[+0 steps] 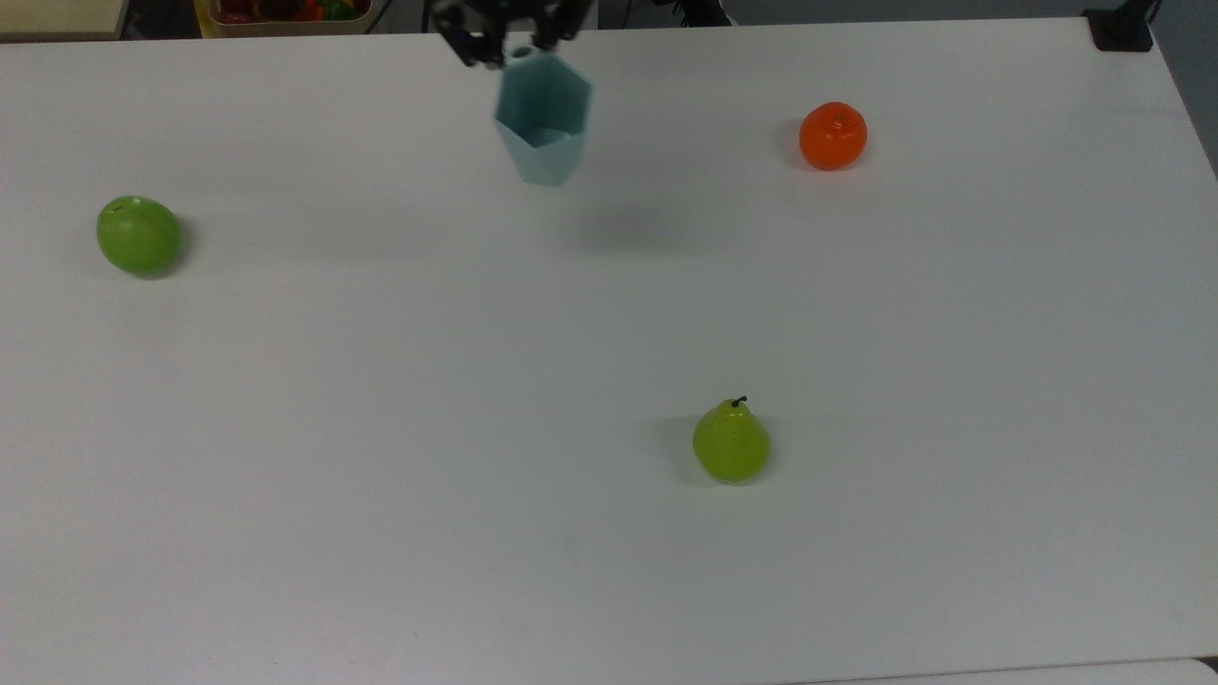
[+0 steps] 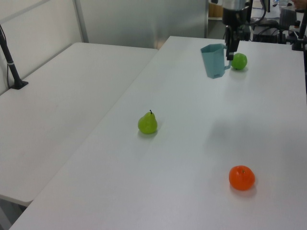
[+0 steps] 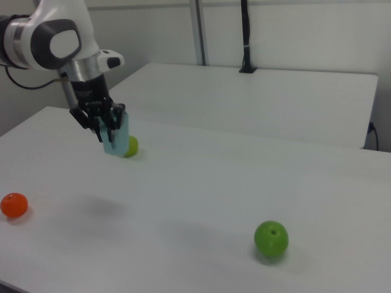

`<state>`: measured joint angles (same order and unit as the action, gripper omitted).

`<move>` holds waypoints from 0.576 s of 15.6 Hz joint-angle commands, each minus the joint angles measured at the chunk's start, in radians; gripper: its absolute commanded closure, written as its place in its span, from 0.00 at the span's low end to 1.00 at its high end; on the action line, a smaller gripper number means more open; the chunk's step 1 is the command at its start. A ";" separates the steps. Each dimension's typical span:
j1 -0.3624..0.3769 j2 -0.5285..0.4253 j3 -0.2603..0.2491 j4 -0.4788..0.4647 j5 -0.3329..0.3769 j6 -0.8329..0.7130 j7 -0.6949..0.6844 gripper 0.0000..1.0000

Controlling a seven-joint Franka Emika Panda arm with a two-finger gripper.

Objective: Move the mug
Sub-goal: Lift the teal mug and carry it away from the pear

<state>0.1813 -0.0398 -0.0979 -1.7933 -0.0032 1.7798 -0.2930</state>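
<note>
Hanging mug (image 1: 544, 128) in gripper (image 1: 504, 43), above table (image 1: 381, 381) edge

White table (image 1: 381, 533) under me, matte, evenly lit. Second white table (image 2: 57, 96) beside it in the left view. Pale panelled wall (image 3: 293, 30) behind, black post (image 3: 245, 36) standing upright on the far table.
</note>
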 commanded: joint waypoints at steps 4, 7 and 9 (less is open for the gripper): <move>-0.040 -0.167 -0.089 -0.331 0.006 0.125 -0.008 1.00; -0.083 -0.184 -0.091 -0.444 -0.004 0.237 -0.011 1.00; -0.097 -0.183 -0.091 -0.513 -0.041 0.335 -0.011 1.00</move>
<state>0.1088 -0.1718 -0.1891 -2.1708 -0.0075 1.9779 -0.2935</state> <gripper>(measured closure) 0.740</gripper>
